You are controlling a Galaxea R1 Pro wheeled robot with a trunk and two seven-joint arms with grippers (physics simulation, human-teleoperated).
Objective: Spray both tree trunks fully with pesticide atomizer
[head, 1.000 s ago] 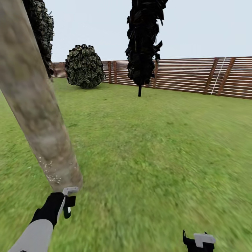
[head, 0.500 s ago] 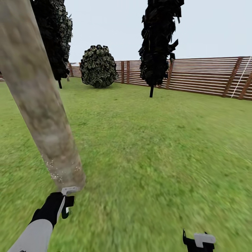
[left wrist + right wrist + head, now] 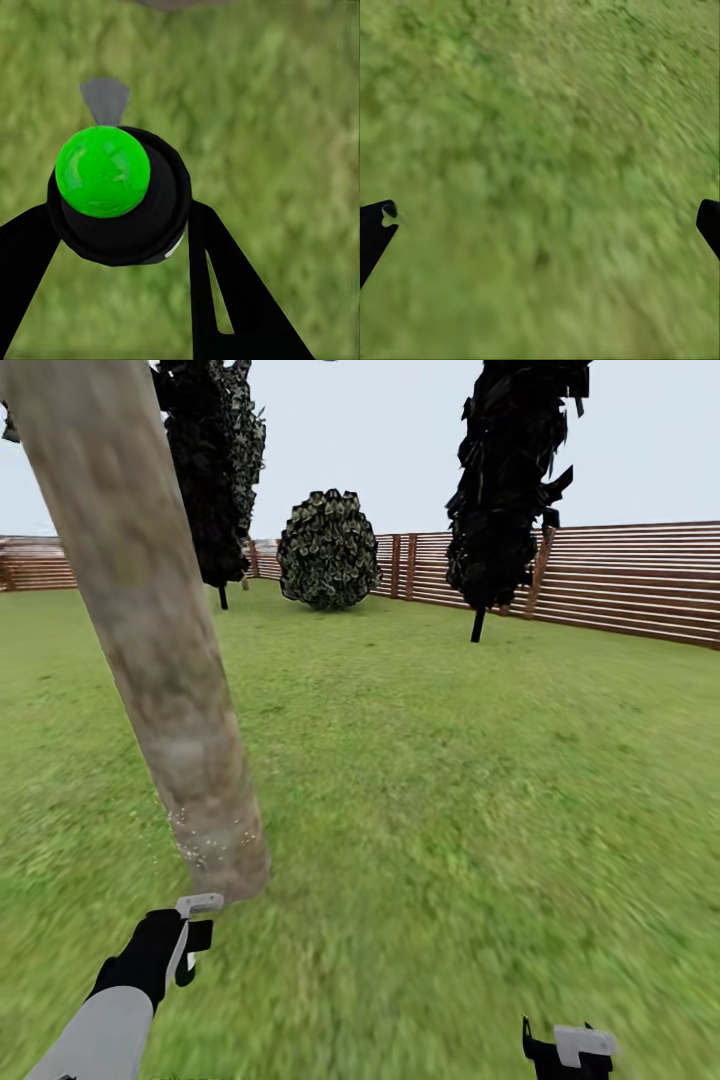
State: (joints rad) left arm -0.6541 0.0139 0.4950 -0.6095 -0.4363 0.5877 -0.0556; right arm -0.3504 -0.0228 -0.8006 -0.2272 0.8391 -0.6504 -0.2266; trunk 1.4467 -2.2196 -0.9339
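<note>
- The atomizer [image 3: 120, 196] is in my left claw [image 3: 190, 940]: in the left wrist view the black fingers sit tight against either side of its round black body, green cap on top, grey nozzle poking forward over the grass.
- Right in front of that claw is the tree trunk [image 3: 160, 650], a pale mottled column slanting across the head view. Its base is just beyond the atomizer's tip.
- There's a scatter of pale specks low on the trunk, near the base. My guess is that's spray landing. Higher up the bark looks bare, so I'd call this trunk only partly covered.
- So: pickup done, first tree started at best. Most of this trunk's height is left, plus the whole second tree, and I can't tell from here which one that is.
- My right claw [image 3: 568, 1050] is empty, fingers spread wide over the lawn [image 3: 540, 165], off to the side of the trunk.
- Behind the trunk: two near-black narrow conifers [image 3: 510, 480], a round shrub [image 3: 328, 550] between them, and the slatted wooden fence [image 3: 640, 585] at the back of the garden.
</note>
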